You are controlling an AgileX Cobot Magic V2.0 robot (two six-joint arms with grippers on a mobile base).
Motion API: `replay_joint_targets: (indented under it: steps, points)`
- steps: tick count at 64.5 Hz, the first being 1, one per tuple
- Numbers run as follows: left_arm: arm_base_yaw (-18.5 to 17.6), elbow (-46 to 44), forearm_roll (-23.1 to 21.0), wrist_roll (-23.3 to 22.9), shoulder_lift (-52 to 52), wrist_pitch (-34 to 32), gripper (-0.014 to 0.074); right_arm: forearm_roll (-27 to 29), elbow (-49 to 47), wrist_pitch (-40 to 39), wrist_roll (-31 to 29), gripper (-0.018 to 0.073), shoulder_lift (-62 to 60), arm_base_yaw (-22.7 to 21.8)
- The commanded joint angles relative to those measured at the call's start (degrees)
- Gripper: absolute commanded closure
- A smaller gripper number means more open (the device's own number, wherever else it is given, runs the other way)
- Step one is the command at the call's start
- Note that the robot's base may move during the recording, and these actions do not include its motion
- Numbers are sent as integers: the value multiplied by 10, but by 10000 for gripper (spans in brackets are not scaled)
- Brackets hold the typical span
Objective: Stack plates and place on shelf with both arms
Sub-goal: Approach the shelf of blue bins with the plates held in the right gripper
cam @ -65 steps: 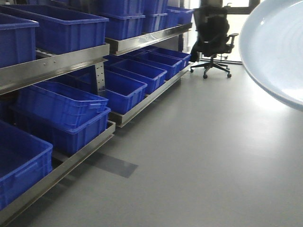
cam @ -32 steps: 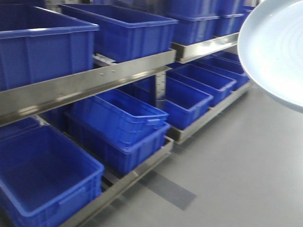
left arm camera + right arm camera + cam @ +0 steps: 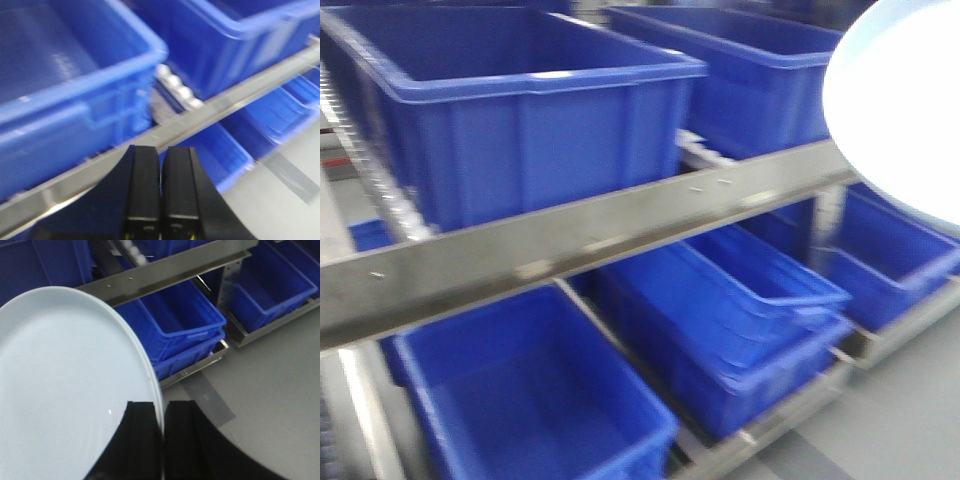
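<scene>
**State.** The right gripper [image 3: 162, 440] is clamped on the rim of a plate [image 3: 65, 390]. It holds the plate by one edge in the air, above the floor [image 3: 270, 390] and in front of the shelf [image 3: 620, 235]. Whether a second plate lies beneath cannot be told. The left gripper [image 3: 161, 190] has its fingers pressed together on nothing, near the rollers [image 3: 180, 90].

**Hazards.**
- A single edge grip on a glossy rim may slip or pivot, and the plate would drop to the floor.
- The free edge may strike the shelf or a crate [image 3: 520, 120] on approach.
- Crates leave little bare roller surface, so a plate set there may slide off.
</scene>
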Motion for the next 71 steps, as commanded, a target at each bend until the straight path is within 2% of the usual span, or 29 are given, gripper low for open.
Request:
replay_joint_targets:
  steps: [1,71]
  points:
    - [-4,-17,0,-5,5,-44,507,-4,-16,-55,-1,510,2,-4]
    - [-4,-17,0,-5,5,-44,506,-4,-16,-55,-1,510,2,-4]
